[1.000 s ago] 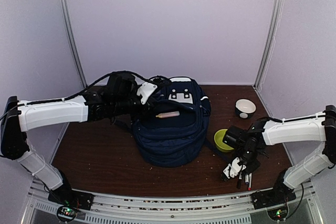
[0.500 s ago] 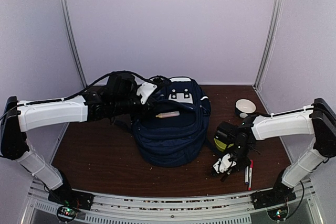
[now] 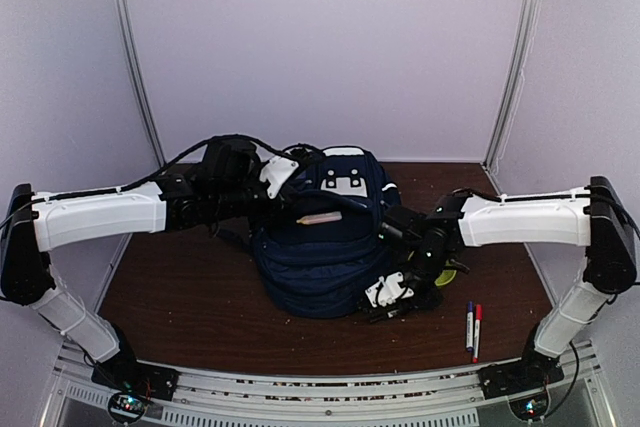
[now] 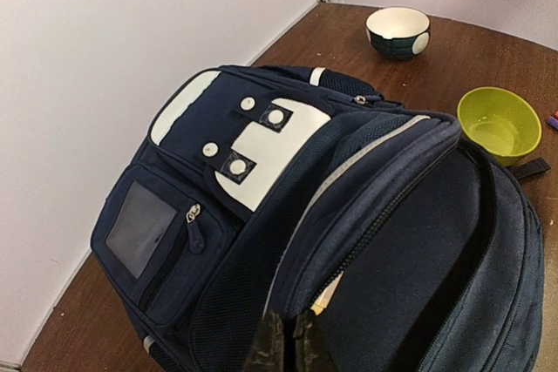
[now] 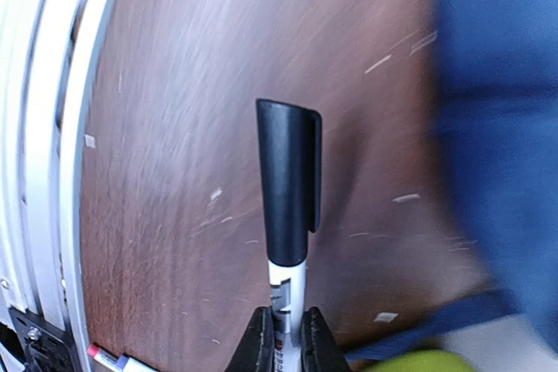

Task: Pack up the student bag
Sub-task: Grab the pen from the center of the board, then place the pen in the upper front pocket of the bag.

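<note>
The navy-blue student bag (image 3: 325,242) stands in the middle of the table, its top compartment open. My left gripper (image 3: 277,175) is at the bag's upper left. In the left wrist view it (image 4: 284,343) is shut on the edge of the bag's opening (image 4: 366,206). A beige stick-like item (image 3: 320,217) lies in the opening. My right gripper (image 3: 388,292) is low by the bag's front right. In the right wrist view it (image 5: 284,327) is shut on a white marker with a black cap (image 5: 289,180), with the blurred bag (image 5: 497,119) to the right.
Two markers, blue-capped and red-capped (image 3: 472,325), lie on the table at the front right. A green bowl (image 4: 500,121) sits right of the bag, mostly hidden behind the right arm in the top view. A dark bowl with a white inside (image 4: 398,30) stands at the back right.
My right arm has swung left from the markers on the table to the bag's front right, carrying the black-capped marker. The left arm and bag have not moved.
</note>
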### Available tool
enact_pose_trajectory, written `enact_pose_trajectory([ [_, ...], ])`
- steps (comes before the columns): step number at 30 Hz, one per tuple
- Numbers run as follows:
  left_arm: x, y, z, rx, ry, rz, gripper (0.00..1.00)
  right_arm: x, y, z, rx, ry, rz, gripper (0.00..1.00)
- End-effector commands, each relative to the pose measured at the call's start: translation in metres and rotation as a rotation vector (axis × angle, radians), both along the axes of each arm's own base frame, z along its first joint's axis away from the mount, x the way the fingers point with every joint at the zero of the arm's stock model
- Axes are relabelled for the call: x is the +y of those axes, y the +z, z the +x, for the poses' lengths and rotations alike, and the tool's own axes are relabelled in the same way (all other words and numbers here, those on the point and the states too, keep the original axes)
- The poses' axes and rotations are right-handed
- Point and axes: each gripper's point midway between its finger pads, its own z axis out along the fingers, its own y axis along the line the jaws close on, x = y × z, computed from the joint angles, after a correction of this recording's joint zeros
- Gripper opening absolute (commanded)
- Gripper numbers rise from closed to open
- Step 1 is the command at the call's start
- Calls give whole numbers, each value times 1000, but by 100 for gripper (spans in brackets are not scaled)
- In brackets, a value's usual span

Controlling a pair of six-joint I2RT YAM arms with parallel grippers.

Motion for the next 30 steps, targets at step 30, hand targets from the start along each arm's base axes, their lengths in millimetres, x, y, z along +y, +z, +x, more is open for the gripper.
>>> enact_pose_trajectory([
  [30,7,68,10,-96,33,-147,0,145,130,178,-570,-319,410,24],
])
